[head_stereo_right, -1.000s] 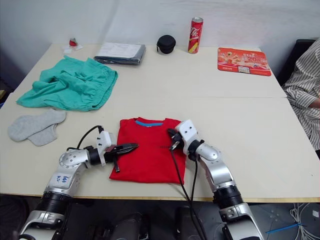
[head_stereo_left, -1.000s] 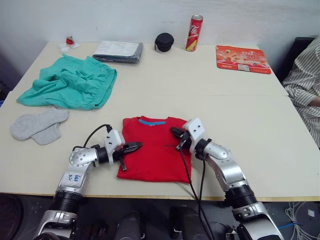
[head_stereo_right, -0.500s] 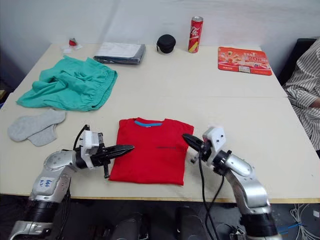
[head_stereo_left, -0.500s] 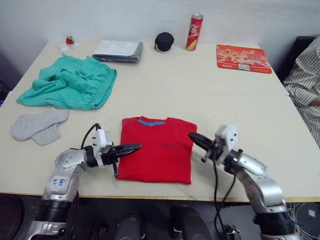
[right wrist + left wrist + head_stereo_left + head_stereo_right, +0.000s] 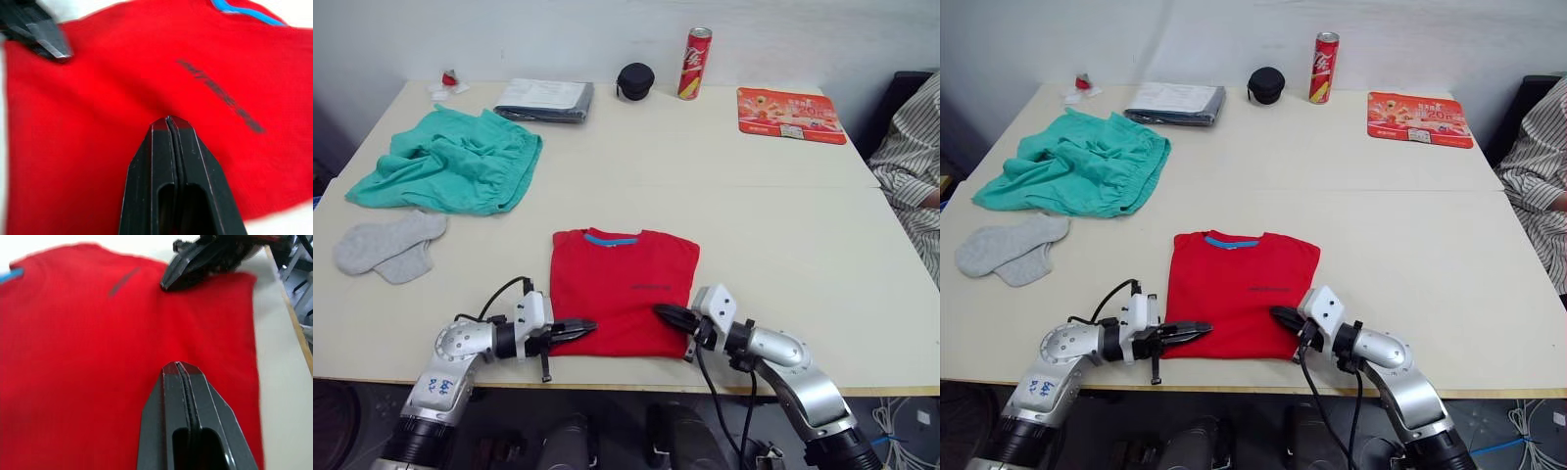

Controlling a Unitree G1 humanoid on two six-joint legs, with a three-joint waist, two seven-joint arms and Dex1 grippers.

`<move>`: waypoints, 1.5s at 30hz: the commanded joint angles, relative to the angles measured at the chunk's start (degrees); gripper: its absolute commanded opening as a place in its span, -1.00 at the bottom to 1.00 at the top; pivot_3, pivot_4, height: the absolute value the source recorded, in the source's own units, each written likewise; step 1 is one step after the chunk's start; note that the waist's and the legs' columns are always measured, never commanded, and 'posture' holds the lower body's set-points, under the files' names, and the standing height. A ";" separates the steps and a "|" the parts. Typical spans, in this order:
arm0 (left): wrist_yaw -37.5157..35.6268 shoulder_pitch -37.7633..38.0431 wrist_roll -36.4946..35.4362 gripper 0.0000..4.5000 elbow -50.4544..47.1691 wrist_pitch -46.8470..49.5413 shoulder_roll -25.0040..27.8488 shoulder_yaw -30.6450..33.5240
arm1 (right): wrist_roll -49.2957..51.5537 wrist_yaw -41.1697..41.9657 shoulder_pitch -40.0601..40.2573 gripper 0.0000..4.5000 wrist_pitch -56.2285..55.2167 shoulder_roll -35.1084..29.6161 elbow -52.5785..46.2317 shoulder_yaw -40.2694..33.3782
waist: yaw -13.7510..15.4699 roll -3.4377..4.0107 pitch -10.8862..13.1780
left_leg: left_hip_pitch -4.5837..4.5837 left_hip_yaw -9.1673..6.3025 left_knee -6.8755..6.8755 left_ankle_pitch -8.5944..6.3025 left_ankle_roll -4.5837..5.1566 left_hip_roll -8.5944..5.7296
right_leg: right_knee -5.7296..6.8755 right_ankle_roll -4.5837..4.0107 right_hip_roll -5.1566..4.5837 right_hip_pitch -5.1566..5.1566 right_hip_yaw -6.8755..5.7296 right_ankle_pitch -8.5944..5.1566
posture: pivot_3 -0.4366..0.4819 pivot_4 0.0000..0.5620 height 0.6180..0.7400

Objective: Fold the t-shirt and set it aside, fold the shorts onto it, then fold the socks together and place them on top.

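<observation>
In the left eye view, the red t-shirt (image 5: pixel 622 291) lies flat, sleeves folded in, near the front edge of the table (image 5: pixel 783 235), its blue neckband away from the robot. The left arm lies low along the table edge, forearm pointing inward, and the left gripper (image 5: pixel 579 327) reaches the t-shirt's lower left corner with its black fingers pressed together, holding nothing. The right arm bends in from the other side, and the right gripper (image 5: pixel 666 314) rests at the t-shirt's lower right hem, fingers likewise closed and empty. The teal-green shorts (image 5: pixel 450 162) lie crumpled well beyond the t-shirt to its far left, and the grey socks (image 5: pixel 389 245) lie overlapping, nearer to the t-shirt's left. Beyond the shorts sit a folded grey cloth (image 5: pixel 545 99), a black round case (image 5: pixel 634 80), a red can (image 5: pixel 693 64) and a red mat (image 5: pixel 790 115).

The right eye view shows the same layout, both grippers at the hem corners.

In the left wrist view, the left gripper's fingers (image 5: pixel 171 396) meet in a thin seam above the red fabric, with the other gripper's tip across the shirt.

In the right wrist view, the right gripper's fingers (image 5: pixel 159 147) are also together over the t-shirt, near its dark chest print (image 5: pixel 222 98).
</observation>
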 commanded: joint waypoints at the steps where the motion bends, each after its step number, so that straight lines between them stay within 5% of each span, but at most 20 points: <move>1: -1.56 1.54 -3.75 -1.00 -1.24 -0.88 0.84 3.36 | 10.08 4.03 2.87 -0.99 1.94 -2.04 -3.84 -7.51 | 0.09 0.00 0.00 | 0.00 0.00 -0.01 -0.02 0.04 -0.01 | 0.00 0.00 -0.02 0.01 0.00 0.00 | -0.05 -0.47 1.00; 3: -2.80 1.86 -8.33 -1.00 -3.88 2.38 1.30 5.46 | 17.08 6.03 4.20 -0.99 7.89 -4.63 -7.62 -11.48 | 0.02 0.01 0.01 | -0.01 -0.04 -0.04 -0.06 0.08 0.01 | -0.04 0.00 -0.02 0.02 -0.01 0.00 | -0.05 -0.47 1.00; 7: -4.34 2.01 -14.50 -1.00 -10.23 7.45 3.27 7.98 | 27.08 6.27 5.39 -0.61 23.05 -11.74 -11.28 -15.89 | -0.20 0.02 0.01 | 0.04 -0.07 -0.03 -0.08 0.15 0.04 | 0.00 0.00 -0.01 0.05 -0.01 0.00 | -0.05 -0.47 1.00; 13: -3.34 1.38 -20.21 -0.24 -16.43 14.60 6.22 10.90 | 45.67 -0.01 -1.46 0.27 52.91 -18.12 -8.40 -16.78 | -0.39 0.04 0.03 | 0.03 -0.11 -0.07 -0.06 0.14 0.07 | 0.03 -0.07 0.01 0.01 -0.02 -0.03 | -0.05 -0.47 1.00; 18: -3.68 2.07 -20.23 0.48 -17.98 14.14 6.91 13.08 | 49.37 -12.50 -11.96 1.00 68.76 -10.12 -0.83 -14.50 | -0.41 0.00 0.01 | -0.03 -0.12 -0.07 -0.05 0.11 0.06 | 0.00 -0.09 0.03 -0.02 -0.04 -0.04 | -0.05 -0.47 1.00; 21: -5.50 3.08 -20.71 0.87 -17.76 14.06 7.94 14.53 | 47.20 -19.61 -16.49 1.00 71.43 -3.06 3.20 -14.97 | -0.75 -0.03 -0.01 | 0.00 -0.10 -0.09 -0.04 0.07 0.08 | -0.01 -0.10 0.07 -0.02 -0.03 -0.04 | -0.05 -0.47 1.00; 23: -6.41 3.41 -20.58 0.87 -17.09 14.10 8.57 15.29 | 45.50 -22.46 -18.78 1.00 71.59 0.49 4.95 -14.93 | -1.00 -0.06 -0.03 | 0.00 -0.09 -0.08 -0.02 0.03 0.10 | 0.03 -0.10 0.09 -0.02 -0.03 -0.04 | -0.05 -0.47 1.00; 26: -6.98 3.26 -19.47 0.89 -15.55 13.58 9.46 15.63 | 43.46 -24.43 -20.94 0.74 70.48 3.45 6.32 -14.91 | -1.18 -0.09 -0.05 | 0.02 -0.09 -0.08 0.00 0.03 0.10 | 0.04 -0.11 0.09 -0.01 -0.03 -0.04 | -0.05 -0.47 1.00; 37: -6.51 0.41 -17.64 0.89 -13.87 13.37 8.17 13.15 | 38.22 -24.00 -17.63 -0.99 68.24 -2.10 3.03 -18.28 | -0.53 -0.10 -0.08 | -0.02 -0.10 -0.09 -0.02 0.07 0.03 | -0.06 -0.04 0.01 0.03 -0.04 0.01 | -0.05 -0.47 1.00; 41: -6.61 -0.57 -17.42 0.89 -13.41 13.63 7.45 11.80 | 39.76 -22.34 -14.44 -0.99 69.77 -8.71 0.96 -23.41 | 0.70 -0.08 -0.06 | -0.23 -0.10 -0.09 -0.11 0.11 -0.10 | -0.47 0.21 -0.18 0.05 -0.08 0.16 | -0.05 -0.47 1.00; 45: -7.28 -2.68 -17.19 0.89 -11.85 13.81 6.78 10.29 | 37.76 -15.57 -9.14 -0.99 67.82 -21.97 3.90 -29.55 | 1.89 0.32 -0.09 | -0.49 -0.09 -0.06 -0.18 0.43 -0.32 | -0.92 0.41 -0.41 0.04 -0.13 0.28 | -0.05 -0.47 1.00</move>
